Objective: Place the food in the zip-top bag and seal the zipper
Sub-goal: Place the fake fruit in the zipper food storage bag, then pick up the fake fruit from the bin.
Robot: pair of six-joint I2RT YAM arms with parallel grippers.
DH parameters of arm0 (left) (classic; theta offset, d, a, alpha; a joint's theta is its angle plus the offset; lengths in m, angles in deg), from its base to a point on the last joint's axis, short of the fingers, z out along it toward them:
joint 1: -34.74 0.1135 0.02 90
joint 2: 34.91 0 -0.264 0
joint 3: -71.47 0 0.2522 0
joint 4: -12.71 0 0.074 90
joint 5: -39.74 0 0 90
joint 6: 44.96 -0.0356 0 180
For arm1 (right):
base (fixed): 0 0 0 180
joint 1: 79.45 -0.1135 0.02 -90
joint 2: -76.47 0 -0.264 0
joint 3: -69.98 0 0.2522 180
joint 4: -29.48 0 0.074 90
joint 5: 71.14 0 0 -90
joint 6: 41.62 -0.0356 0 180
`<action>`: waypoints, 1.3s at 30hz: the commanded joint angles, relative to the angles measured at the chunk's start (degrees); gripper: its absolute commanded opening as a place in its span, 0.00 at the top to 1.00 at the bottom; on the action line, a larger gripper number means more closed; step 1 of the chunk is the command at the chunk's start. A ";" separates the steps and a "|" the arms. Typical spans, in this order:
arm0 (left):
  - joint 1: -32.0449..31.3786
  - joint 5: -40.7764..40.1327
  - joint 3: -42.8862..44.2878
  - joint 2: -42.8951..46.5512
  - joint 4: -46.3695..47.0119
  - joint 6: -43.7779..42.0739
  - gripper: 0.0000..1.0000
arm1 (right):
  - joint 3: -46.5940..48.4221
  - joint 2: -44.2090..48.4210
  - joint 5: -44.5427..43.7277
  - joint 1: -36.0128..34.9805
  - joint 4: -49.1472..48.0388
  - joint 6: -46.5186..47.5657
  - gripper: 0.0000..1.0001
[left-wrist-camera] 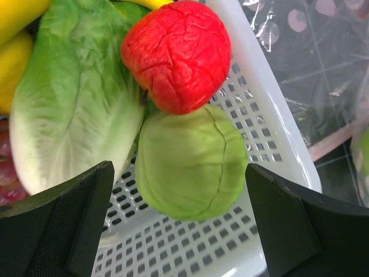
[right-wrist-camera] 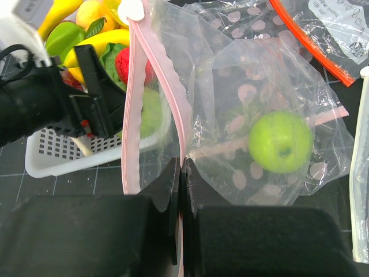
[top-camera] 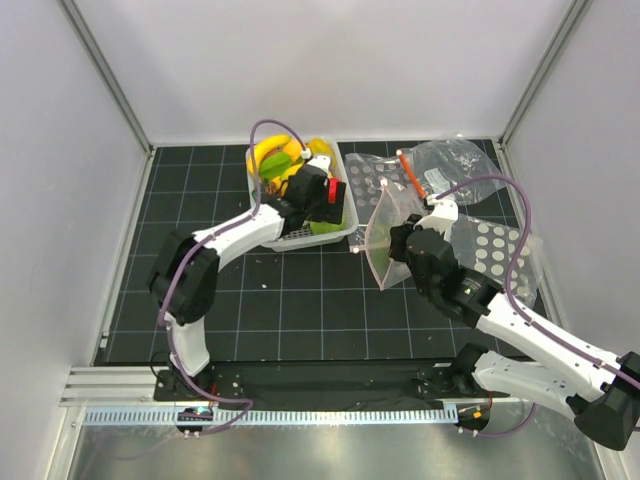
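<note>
Two hands at work. The left hand (left-wrist-camera: 179,190) is down inside the white basket (left-wrist-camera: 277,144), fingers spread wide and holding nothing. A round green cabbage (left-wrist-camera: 187,167) sits squarely between them and rests on the mesh floor. Just past the fingertips a red piece (left-wrist-camera: 176,55) leans on top of the cabbage. The lettuce (left-wrist-camera: 75,98) lies against the left finger's side, with the bananas (left-wrist-camera: 14,63) further out that way.

Step in hand, as I judge it: pick the cabbage. It is wide and glossy, so the pads should meet it at its widest part. Closing too high risks it squirting out, or the red piece being nudged along. The lettuce edge is near the left finger, so watch that it is not pinched in.

The right hand (right-wrist-camera: 181,173) is clamped on the pink zipper (right-wrist-camera: 135,115), holding the bag (right-wrist-camera: 230,69) off the surface (top-camera: 300,310). Above the pinch the two strips part, so the mouth gapes toward the basket. One green apple (right-wrist-camera: 281,141) is already inside, off to the hand's right.

The gap looks narrow for the cabbage. Bring it in along the opening and release it low.

A second bag (right-wrist-camera: 305,40) with an orange-red strip lies beyond, upper right; not ours.
</note>
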 commanded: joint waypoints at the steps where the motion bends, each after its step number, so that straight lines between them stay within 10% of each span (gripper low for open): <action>1: 0.38 2.70 4.92 -3.84 -6.76 0.91 0.00 | 1.89 0.11 -0.92 0.19 -1.97 0.17 0.99; 5: 0.38 4.10 7.13 -8.14 -9.31 1.18 0.05 | 1.72 0.29 -1.09 0.27 -1.79 0.08 0.99; 7: 0.38 5.07 8.79 -9.11 -10.99 0.83 0.37 | 1.72 0.37 -1.27 0.27 -1.88 0.08 0.99; 10: 0.38 5.43 7.15 -5.37 -10.82 0.82 0.56 | 1.63 0.29 -1.27 0.27 -1.97 0.17 0.99; 27: 0.38 7.27 -18.88 30.59 8.69 6.00 0.62 | 1.72 -3.93 1.89 0.27 -4.51 0.43 0.99; 39: -0.14 30.82 -31.28 40.54 32.42 15.06 0.63 | 2.51 -6.57 13.49 0.27 -7.94 1.84 0.99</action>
